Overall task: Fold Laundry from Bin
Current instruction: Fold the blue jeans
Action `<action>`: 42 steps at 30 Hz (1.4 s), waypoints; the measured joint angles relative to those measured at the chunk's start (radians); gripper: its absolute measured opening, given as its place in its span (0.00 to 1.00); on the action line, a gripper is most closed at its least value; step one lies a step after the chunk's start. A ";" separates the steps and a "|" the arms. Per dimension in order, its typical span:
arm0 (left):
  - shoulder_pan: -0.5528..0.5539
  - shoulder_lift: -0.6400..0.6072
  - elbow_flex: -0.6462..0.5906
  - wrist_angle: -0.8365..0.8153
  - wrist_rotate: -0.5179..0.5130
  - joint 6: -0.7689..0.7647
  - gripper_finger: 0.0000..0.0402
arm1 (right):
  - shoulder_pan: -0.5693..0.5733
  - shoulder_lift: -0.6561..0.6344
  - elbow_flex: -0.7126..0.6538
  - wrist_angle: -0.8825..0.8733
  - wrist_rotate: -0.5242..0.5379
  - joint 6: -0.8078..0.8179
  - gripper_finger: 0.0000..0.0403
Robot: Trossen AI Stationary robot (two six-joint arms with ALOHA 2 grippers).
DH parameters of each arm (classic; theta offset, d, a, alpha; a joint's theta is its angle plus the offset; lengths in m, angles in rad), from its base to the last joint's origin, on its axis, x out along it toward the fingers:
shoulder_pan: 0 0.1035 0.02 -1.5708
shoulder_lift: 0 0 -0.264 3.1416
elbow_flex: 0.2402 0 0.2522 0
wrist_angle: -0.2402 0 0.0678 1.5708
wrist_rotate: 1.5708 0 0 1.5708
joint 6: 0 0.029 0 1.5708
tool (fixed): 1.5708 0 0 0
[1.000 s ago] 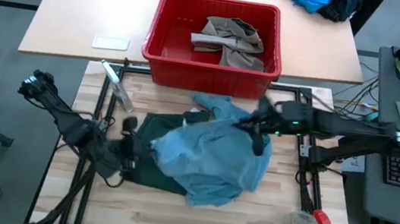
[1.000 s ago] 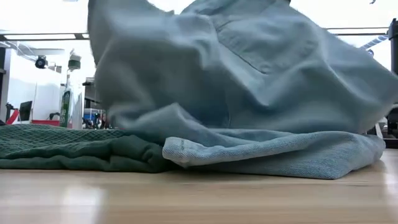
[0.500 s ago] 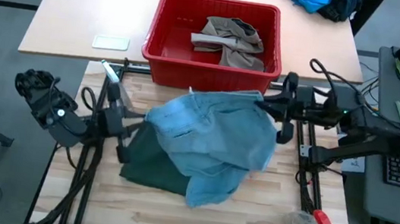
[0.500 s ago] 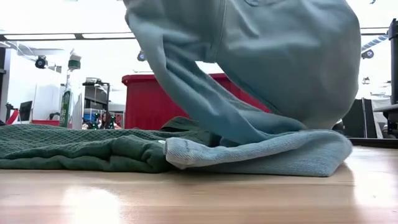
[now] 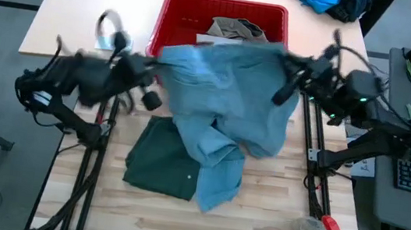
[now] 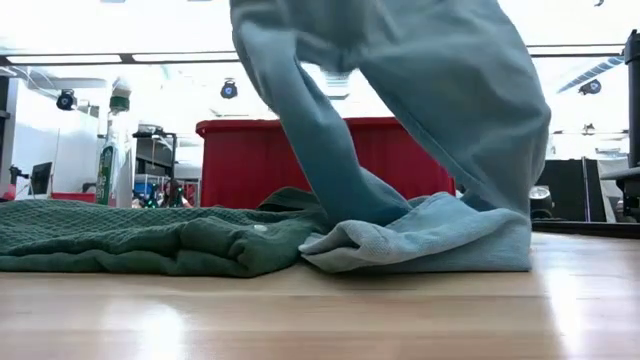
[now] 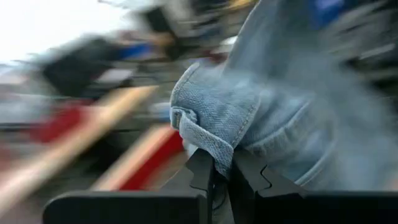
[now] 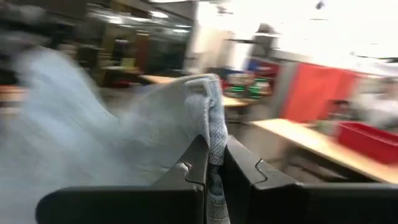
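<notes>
Trailing onto the table (image 5: 271,217) at lower centre beside the green shorts (image 5: 160,168), the denim trousers (image 5: 228,94) hang stretched so they can open out flat. Left gripper (image 5: 152,68) and right gripper (image 5: 287,76) each pinch the waistband at mid-frame. Beyond, the red bin (image 5: 173,7) at upper centre holds the khaki piece (image 5: 236,28).

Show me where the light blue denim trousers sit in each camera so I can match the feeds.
High view: light blue denim trousers stretched between left gripper and right gripper, lower end draped on the green shorts.
Low view: hanging at centre, hem on the table.
Left wrist view: waistband edge clamped.
Right wrist view: edge clamped.
Shared landmark: red bin.
</notes>
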 joint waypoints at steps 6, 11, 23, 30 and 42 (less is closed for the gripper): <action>0.303 0.074 -0.023 0.037 0.524 -0.145 0.02 | 0.000 0.092 0.003 -0.091 -0.203 0.138 0.04; 0.390 0.134 -0.126 0.111 0.634 -0.165 0.02 | -0.006 0.148 -0.026 -0.181 -0.272 0.242 0.04; 0.387 0.096 -0.551 0.407 0.783 -0.256 0.02 | -0.136 0.129 -0.267 -0.119 -0.368 0.415 0.04; 0.386 -0.005 -0.879 0.798 0.940 -0.349 0.03 | -0.147 0.118 -0.529 0.194 -0.526 0.510 0.04; 0.356 -0.031 -1.218 1.287 0.962 -0.388 0.13 | -0.145 0.138 -0.789 0.653 -0.523 0.635 0.04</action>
